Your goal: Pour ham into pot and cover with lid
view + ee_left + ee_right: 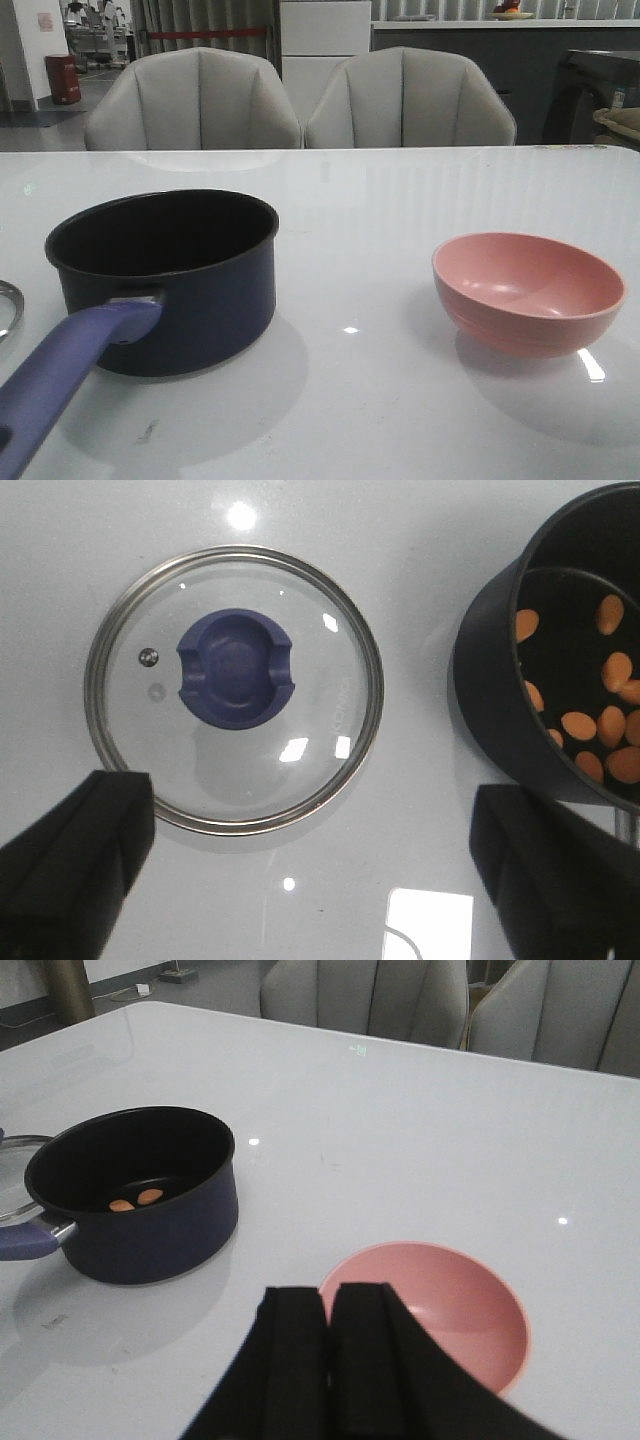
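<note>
1. The ham (580, 725) already lies in the pot (165, 280); your pink bowl (528, 290) is empty.
2. Covering comes next: your left gripper (320, 870), spread wide, hovers above the lid (234, 688), at the pot's nine o'clock.
3. Your right gripper (328, 1360) is pressed together, idle.
4. Descend and pinch the knob (236, 673).

A glossy white table (420, 200) fills the foreground, its surface catching small bright spots and pale streaks of overhead light. Behind its far edge stand two light grey upholstered chairs (195, 100) with channelled backs, side by side, and between them shows a white cabinet (325, 40). Further back on the left a red bin (62, 78) stands by a white wall, with grey curtains (205, 22) next to it, and a dark counter (470, 50) runs along the right.
</note>
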You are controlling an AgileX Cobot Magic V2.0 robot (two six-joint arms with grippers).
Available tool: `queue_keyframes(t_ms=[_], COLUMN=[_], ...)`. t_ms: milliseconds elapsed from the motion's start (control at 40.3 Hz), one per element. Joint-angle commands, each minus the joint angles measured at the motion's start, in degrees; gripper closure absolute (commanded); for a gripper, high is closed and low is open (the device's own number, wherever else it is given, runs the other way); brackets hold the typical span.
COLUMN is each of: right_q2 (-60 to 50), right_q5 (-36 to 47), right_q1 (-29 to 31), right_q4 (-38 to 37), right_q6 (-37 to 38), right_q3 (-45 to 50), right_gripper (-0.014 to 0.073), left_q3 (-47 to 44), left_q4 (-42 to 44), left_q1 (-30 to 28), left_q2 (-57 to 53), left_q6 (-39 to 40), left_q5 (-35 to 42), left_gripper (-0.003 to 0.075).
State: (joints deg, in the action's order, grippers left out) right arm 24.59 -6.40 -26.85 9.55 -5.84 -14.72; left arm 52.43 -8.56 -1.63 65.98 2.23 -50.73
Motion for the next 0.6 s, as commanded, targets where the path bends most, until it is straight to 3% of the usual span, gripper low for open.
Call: queue_keyframes(t_ms=[0,298,571], right_q2=[0.2,0.2,0.2], right_q5=[3.9,3.9,3.9], right_q1=[0.0,0.0,0.0], right_q4=[0.1,0.1,0.1], right_q6=[-0.5,-0.5,-0.5], right_q3=[-1.5,-1.5,-1.5], right_gripper=[0.0462,0.0462,0.0462], left_q3=[4.6,10.0,11.3], left_q4=[-1.7,-0.9,1.9], left_q1=[-0.2,-1.2,-1.2], left_q2=[3.9,14.9,19.4], left_q6=[0.7,0.7,2.6], left_q5=[0.3,-4.7,-2.7], left_gripper=[0.0038,0.0038,0.0038])
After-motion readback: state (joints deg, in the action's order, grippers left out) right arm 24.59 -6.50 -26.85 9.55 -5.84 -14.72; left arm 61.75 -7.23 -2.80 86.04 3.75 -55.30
